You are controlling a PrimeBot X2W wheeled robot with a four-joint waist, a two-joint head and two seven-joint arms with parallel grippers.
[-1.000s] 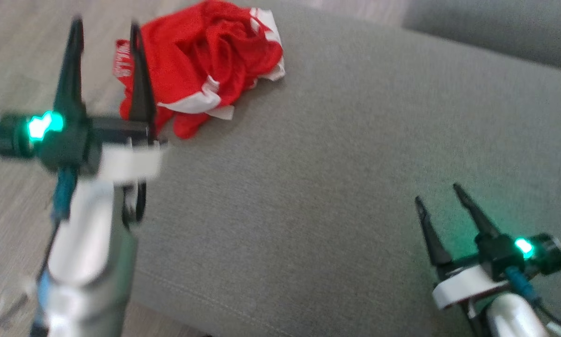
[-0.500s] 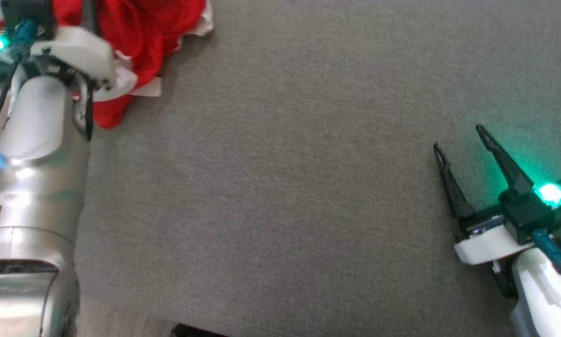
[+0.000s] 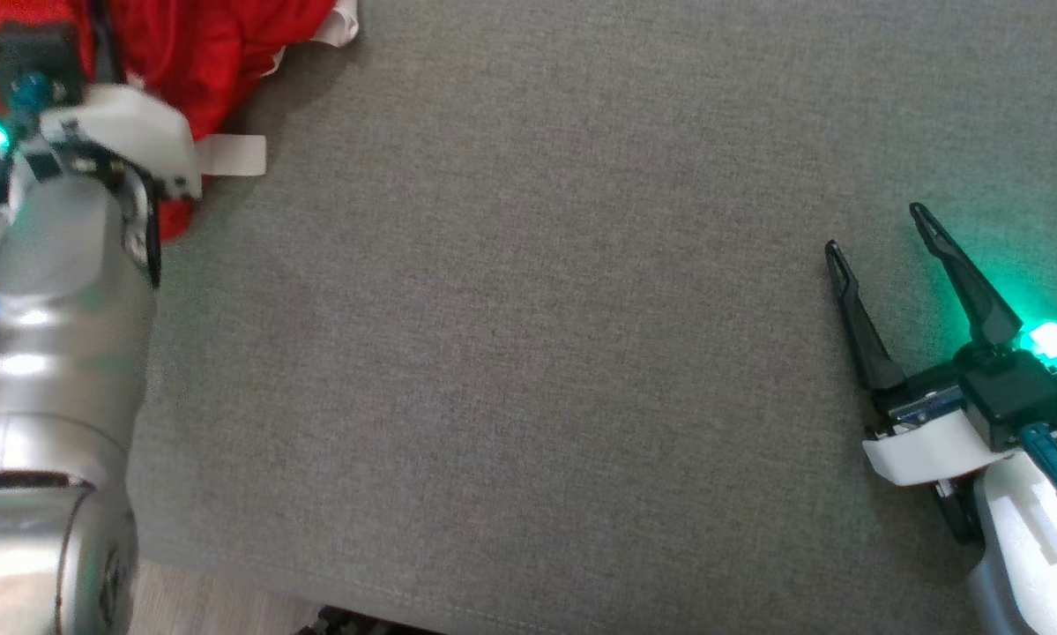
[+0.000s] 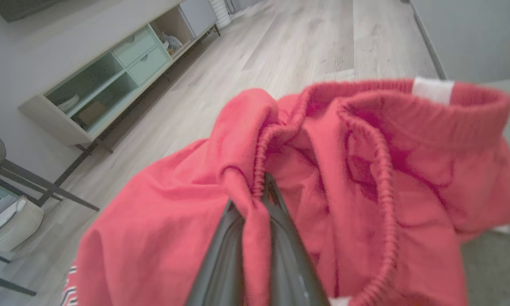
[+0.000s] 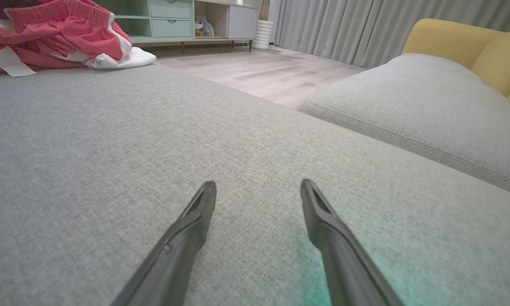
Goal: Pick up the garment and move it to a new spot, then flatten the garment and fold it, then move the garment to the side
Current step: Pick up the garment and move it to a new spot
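A crumpled red garment (image 3: 211,53) with white trim lies at the far left corner of the grey sofa cushion (image 3: 528,353). In the left wrist view my left gripper (image 4: 261,187) is shut on a fold of the red garment (image 4: 365,170), right by its elastic waistband, and the cloth drapes over both fingers. My right gripper (image 3: 877,231) rests low over the cushion's right side, open, with nothing between its fingers. The right wrist view shows the right gripper (image 5: 258,185) above bare fabric, with the garment (image 5: 59,38) far off at the upper left.
A second grey cushion (image 5: 408,102) and a yellow cushion (image 5: 471,42) lie beyond the right gripper. Wood floor (image 4: 280,51) borders the sofa near the garment. A pale green cabinet (image 4: 110,80), chair legs (image 4: 33,187) and a basket (image 4: 8,225) stand further off.
The head camera has tilted down. My left gripper, open beside the garment a second ago, has reached into it and shut on a fold. The right gripper has stayed open.
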